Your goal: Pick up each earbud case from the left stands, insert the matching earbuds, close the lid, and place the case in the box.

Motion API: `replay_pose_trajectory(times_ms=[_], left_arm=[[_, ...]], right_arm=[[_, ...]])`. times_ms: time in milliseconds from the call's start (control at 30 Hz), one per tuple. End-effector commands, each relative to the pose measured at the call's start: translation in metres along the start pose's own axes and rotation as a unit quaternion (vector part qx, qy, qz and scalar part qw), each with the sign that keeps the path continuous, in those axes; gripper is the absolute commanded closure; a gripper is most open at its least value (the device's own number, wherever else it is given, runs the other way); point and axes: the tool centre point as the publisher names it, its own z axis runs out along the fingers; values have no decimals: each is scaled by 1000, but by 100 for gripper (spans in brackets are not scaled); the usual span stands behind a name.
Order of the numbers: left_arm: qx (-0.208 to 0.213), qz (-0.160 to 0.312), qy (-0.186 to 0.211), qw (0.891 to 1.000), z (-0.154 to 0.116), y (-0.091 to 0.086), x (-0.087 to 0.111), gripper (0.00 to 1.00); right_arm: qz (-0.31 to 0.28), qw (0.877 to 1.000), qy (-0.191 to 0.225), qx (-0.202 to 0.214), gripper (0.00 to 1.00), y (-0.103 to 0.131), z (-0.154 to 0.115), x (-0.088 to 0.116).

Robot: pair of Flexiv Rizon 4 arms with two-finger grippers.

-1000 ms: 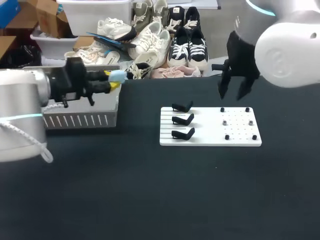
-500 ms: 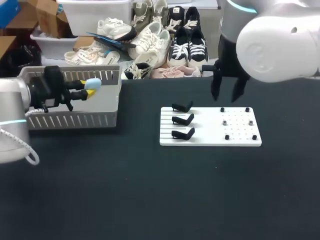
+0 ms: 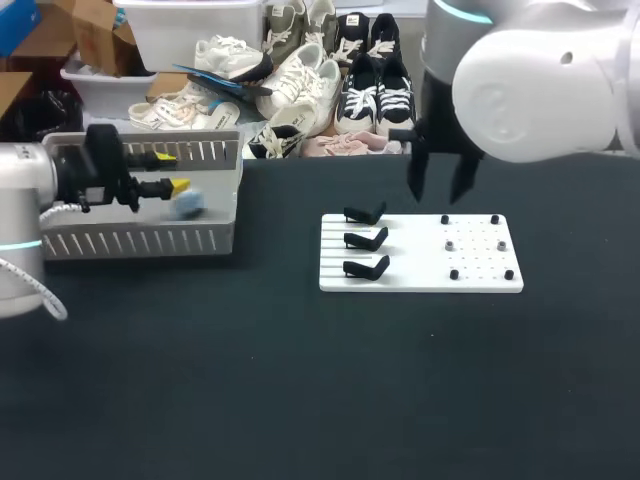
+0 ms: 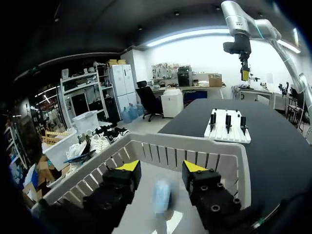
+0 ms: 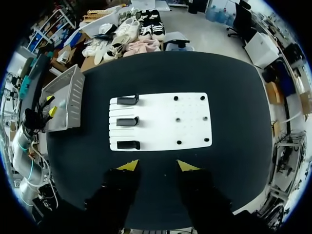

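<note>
A light blue earbud case shows blurred inside the grey slatted box at the table's left. My left gripper hovers over the box, open, with the case just below its tips. In the left wrist view the case lies under the gap of the left gripper, free of both fingers, within the box walls. My right gripper hangs open above the back edge of the white board. From the right gripper, the board lies ahead.
Three black stands sit in a column on the board's left side, and small pegs dot its right side. The right wrist view shows the box and my left arm to the left of the board. Dark tabletop surrounds the board.
My left gripper has opened and the blue case has dropped from its tips into the box. The left arm drew back to the left. The right arm shifted left.
</note>
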Motion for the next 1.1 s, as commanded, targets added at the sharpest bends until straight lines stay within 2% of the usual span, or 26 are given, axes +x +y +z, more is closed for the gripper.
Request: replay_pose_trajectory(times_ms=[33, 200, 433, 633, 733, 933, 967, 1033, 1100], left_arm=[[19, 7, -4, 1000, -8, -4, -10, 0], [28, 31, -22, 999, -13, -19, -33, 0], [31, 44, -43, 998, -12, -51, -60, 0], [41, 46, -48, 997, -4, -86, -78, 0], [34, 35, -63, 997, -4, -97, -80, 0], [31, 26, -81, 996, -1, -127, -94, 0], [29, 25, -84, 996, -1, -132, -96, 0], [28, 15, -90, 995, 2, -146, -101, 0], [26, -6, -104, 994, 5, -159, -104, 0]], right_arm=[[1, 1000, -8, -3, 56, -1, -2, -2], [4, 1000, -25, -10, 56, -10, -9, -7], [8, 999, -44, -24, 55, -27, -13, -9], [10, 995, -71, -65, 54, -48, -16, -12], [11, 993, -81, -83, 51, -60, -17, -12], [24, 986, -96, -132, 24, -86, -16, -8], [26, 985, -99, -137, 18, -90, -16, -7], [32, 984, -100, -144, 0, -98, -14, -4], [41, 984, -90, -148, 0, -105, -12, -2]])
